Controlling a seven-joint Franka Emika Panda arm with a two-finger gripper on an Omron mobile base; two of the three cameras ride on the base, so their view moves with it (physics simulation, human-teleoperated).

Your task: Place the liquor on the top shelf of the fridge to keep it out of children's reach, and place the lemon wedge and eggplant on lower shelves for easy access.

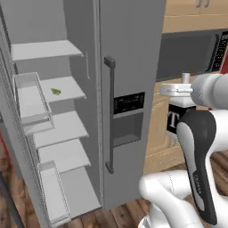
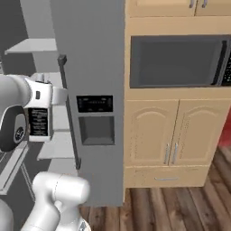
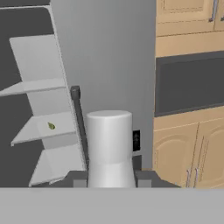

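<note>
A: How does the fridge (image 1: pixel 129 89) stand?
B: Its left side is open, with the right door closed beside the tan cabinets (image 2: pixel 180 131) and the microwave (image 2: pixel 178 61).

A: And the shelves?
B: The top shelf (image 1: pixel 44 49) is bare, with open space above it and in front of its edge. The lemon wedge (image 1: pixel 55 91) lies on the shelf just below, back from the front edge.

A: The liquor (image 3: pixel 109 146)?
B: It is out in front of the closed door, well apart from the shelves. In the hand view its pale cap rises between the pincer (image 3: pixel 109 178) tips, which are clamped on the bottle.

A: Eggplant?
B: I cannot tell.
</note>
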